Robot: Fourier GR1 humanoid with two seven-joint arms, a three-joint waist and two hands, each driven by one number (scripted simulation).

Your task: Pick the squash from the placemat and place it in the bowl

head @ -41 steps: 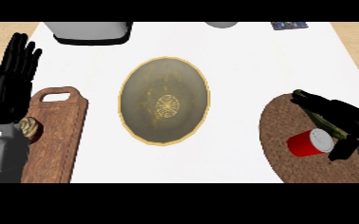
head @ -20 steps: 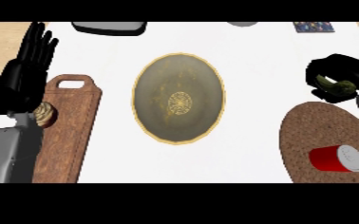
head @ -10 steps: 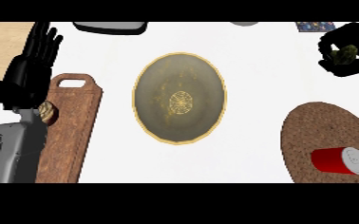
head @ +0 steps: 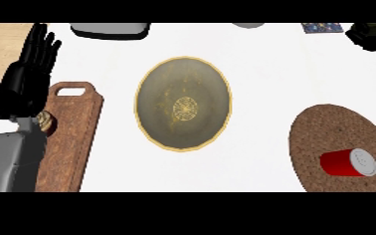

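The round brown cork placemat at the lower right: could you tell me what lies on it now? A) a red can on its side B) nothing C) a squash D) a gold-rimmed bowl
A: a red can lies on its side on the round brown cork placemat; no squash shows there.

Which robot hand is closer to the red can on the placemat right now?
Right. The right robot hand sits at the top right corner, above the red can; the left robot hand rests across the counter at the left edge.

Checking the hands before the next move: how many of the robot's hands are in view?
2. The left hand rests open at the left edge, fingers up; the right hand is partly cut off at the upper right corner.
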